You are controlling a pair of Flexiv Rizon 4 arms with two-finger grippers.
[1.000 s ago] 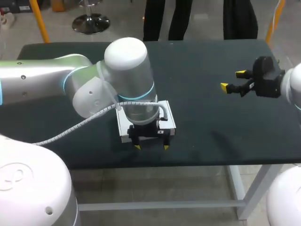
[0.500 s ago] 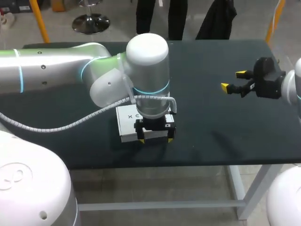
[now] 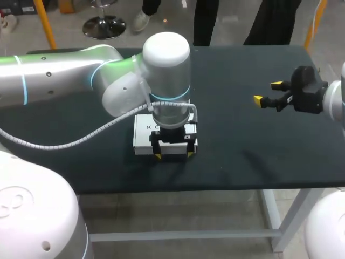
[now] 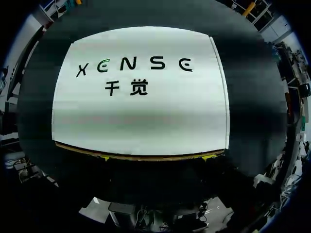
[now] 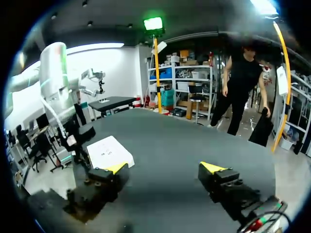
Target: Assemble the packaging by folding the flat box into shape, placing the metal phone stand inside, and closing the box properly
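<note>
A white closed box (image 3: 143,134) with dark print on its lid lies near the table's front edge, left of the middle. My left gripper (image 3: 173,156) points straight down over the box's near edge, open, its yellow tips spread along that edge. In the left wrist view the box lid (image 4: 141,116) lies directly ahead of the left gripper (image 4: 156,157), and only the tips show at the lid's near rim. My right gripper (image 3: 267,93) hangs open and empty above the table's right side; from its own view the right gripper (image 5: 164,170) faces the box (image 5: 109,151). No phone stand is visible.
The dark table top (image 3: 242,135) lies bare between the box and my right gripper. My left arm (image 3: 161,70) stretches in over the table's left half and hides the box's far part. The table's front edge runs just below the box.
My left gripper has shifted a little and turned slightly at the box's near edge. The right arm has stayed still.
</note>
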